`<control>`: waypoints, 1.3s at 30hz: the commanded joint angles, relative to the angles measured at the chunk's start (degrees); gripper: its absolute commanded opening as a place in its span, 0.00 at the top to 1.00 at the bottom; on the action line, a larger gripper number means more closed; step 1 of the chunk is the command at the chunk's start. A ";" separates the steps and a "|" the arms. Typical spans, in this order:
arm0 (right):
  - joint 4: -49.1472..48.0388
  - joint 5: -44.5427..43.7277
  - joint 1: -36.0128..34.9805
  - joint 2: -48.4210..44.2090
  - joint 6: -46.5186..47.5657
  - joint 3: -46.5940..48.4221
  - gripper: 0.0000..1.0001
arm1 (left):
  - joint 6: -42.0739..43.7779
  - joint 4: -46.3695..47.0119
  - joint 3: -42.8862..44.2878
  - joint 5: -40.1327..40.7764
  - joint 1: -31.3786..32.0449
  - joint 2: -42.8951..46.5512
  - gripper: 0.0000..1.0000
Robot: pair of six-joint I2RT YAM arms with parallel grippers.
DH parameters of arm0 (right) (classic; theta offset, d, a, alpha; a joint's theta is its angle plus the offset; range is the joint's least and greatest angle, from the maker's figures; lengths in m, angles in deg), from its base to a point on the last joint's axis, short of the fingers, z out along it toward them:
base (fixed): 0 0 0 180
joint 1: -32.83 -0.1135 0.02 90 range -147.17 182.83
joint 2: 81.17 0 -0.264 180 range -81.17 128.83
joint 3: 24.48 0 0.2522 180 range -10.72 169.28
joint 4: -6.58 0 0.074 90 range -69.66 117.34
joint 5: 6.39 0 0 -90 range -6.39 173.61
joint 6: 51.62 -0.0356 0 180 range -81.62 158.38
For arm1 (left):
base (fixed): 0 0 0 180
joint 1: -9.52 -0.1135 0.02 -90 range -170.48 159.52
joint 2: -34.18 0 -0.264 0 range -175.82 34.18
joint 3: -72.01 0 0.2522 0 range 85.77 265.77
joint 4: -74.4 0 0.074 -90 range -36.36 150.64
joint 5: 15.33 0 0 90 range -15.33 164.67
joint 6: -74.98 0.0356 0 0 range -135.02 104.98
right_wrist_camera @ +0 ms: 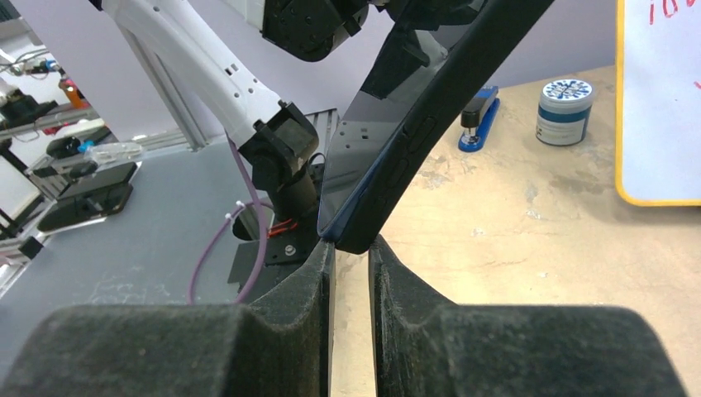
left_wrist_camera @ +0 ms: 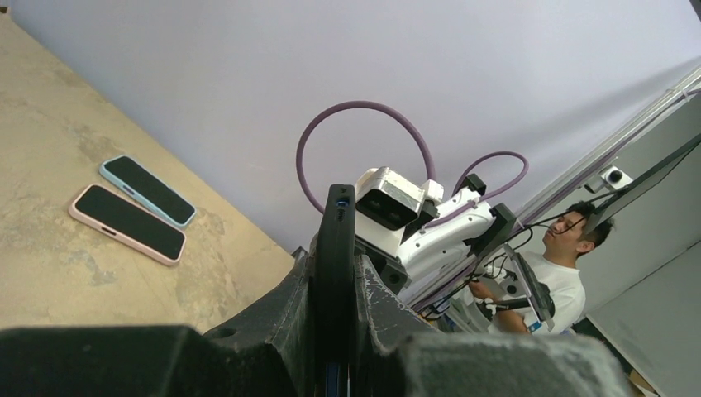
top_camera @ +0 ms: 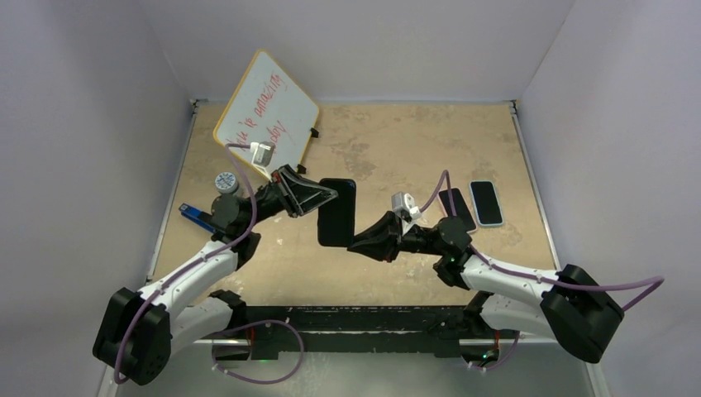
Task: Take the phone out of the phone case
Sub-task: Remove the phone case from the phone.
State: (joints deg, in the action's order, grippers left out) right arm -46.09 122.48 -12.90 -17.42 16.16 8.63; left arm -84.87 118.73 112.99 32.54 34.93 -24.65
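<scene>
A phone in a black case (top_camera: 337,212) hangs upright above the table's middle. My left gripper (top_camera: 326,197) is shut on its upper left edge. In the left wrist view the case (left_wrist_camera: 334,240) stands edge-on between the fingers of the left gripper (left_wrist_camera: 335,269). My right gripper (top_camera: 354,245) sits at the phone's lower right corner. In the right wrist view the right gripper (right_wrist_camera: 350,246) has its jaws nearly closed, and the corner of the phone (right_wrist_camera: 413,132) is pinched at their tips. A blue phone edge shows inside the black case there.
A pink-cased phone (top_camera: 456,208) and a light-blue-cased phone (top_camera: 486,203) lie at the right of the table. A whiteboard (top_camera: 266,112) leans at the back left. A blue stapler (top_camera: 196,215) and a small jar (top_camera: 225,182) sit by the left edge.
</scene>
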 commanded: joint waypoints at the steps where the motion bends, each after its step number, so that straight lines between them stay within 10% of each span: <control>1: -10.30 -12.32 2.59 -0.99 -2.08 2.00 0.89 | -2.62 3.53 -1.48 -3.88 4.60 -1.42 1.00; 18: -23.75 -8.46 9.21 5.91 -7.40 0.96 0.95 | -11.27 11.25 -3.31 -5.12 6.12 -4.65 1.00; 39: -21.75 -6.99 9.35 6.57 -14.17 5.86 0.82 | 6.80 1.10 -7.79 0.20 9.56 -8.05 1.00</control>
State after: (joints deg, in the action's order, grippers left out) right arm -54.86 125.24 -4.53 -9.01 2.89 6.10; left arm -81.74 128.94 108.12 42.03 40.16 -31.84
